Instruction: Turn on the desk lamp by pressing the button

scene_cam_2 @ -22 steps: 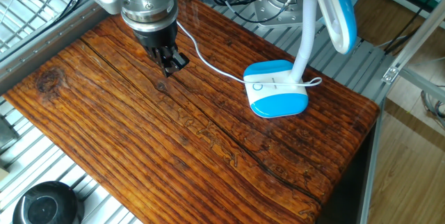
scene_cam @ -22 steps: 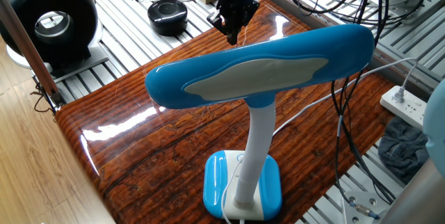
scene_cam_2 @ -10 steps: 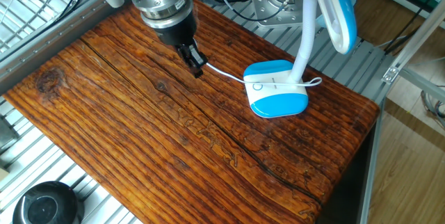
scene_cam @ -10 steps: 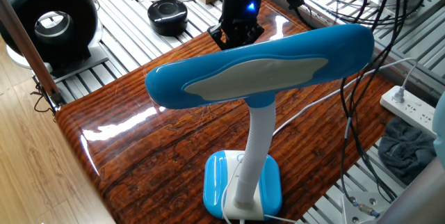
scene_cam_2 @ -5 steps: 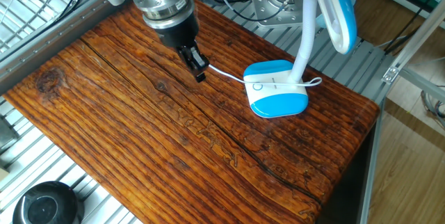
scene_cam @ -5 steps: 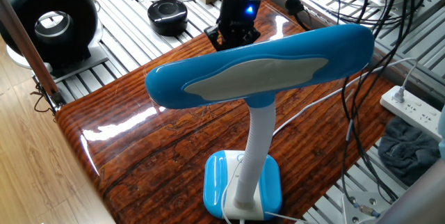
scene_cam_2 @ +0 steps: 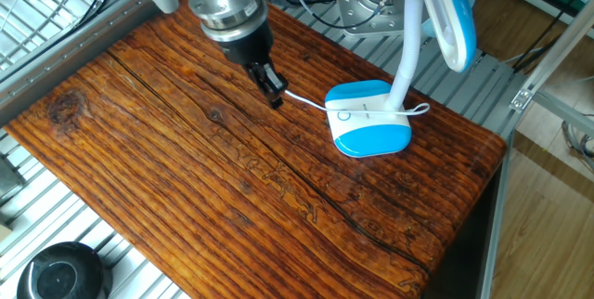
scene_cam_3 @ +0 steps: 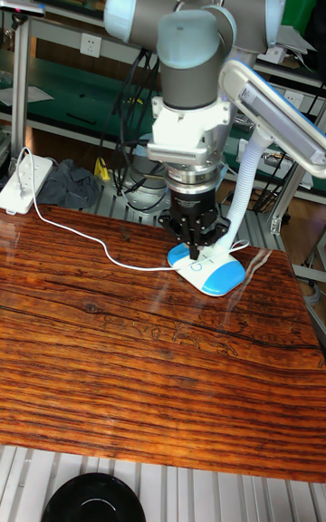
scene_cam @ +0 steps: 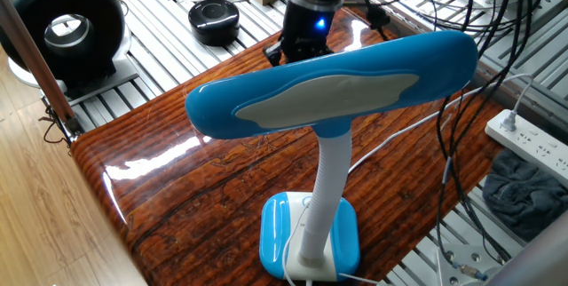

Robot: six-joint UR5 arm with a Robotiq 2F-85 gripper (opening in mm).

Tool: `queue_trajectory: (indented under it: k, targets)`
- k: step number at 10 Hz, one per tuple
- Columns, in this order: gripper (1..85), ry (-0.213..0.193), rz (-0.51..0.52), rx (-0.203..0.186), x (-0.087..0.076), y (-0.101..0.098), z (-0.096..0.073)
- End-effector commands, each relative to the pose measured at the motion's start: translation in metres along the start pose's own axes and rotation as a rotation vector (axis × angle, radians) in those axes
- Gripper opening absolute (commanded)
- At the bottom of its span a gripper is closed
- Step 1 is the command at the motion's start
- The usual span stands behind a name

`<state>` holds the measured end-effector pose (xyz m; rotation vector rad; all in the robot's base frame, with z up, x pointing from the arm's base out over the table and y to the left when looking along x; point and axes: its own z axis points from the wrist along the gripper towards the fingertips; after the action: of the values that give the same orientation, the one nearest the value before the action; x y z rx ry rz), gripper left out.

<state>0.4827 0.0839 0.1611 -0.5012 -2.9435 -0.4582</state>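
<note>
End effector [scene_cam_2: 275, 95], fingers pinched together, hovers near frame centre left of the desk lamp [scene_cam_2: 368, 118]; it should line up over the round button [scene_cam_2: 344, 115], then press gently.

black round fan [scene_cam: 62, 27], black puck [scene_cam: 214, 19], power strip [scene_cam: 519, 133], grey cloth [scene_cam: 515, 193]

The tool [scene_cam_3: 193, 250] is seen pointing down at a slant over the wooden table [scene_cam_3: 109, 341], its tip in front of the near end of the desk lamp [scene_cam_3: 272, 128] base. The lamp's white neck rises to a tilted blue-edged head at right. A white cable [scene_cam_3: 91, 236] is laid across the table to a power strip [scene_cam_3: 18, 180] at left.
</note>
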Motion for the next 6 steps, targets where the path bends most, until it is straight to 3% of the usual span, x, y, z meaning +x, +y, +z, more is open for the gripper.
queue_trajectory:
  k: [1, 3, 6]
  targets:
    - [1.0, -0.013, 0.036, -0.015, 0.010, 0.019, 0.017]
    - [1.0, -0.012, 0.061, -0.056, 0.012, 0.032, 0.018]
    - [1.0, -0.009, 0.016, 0.004, 0.015, 0.015, 0.024]
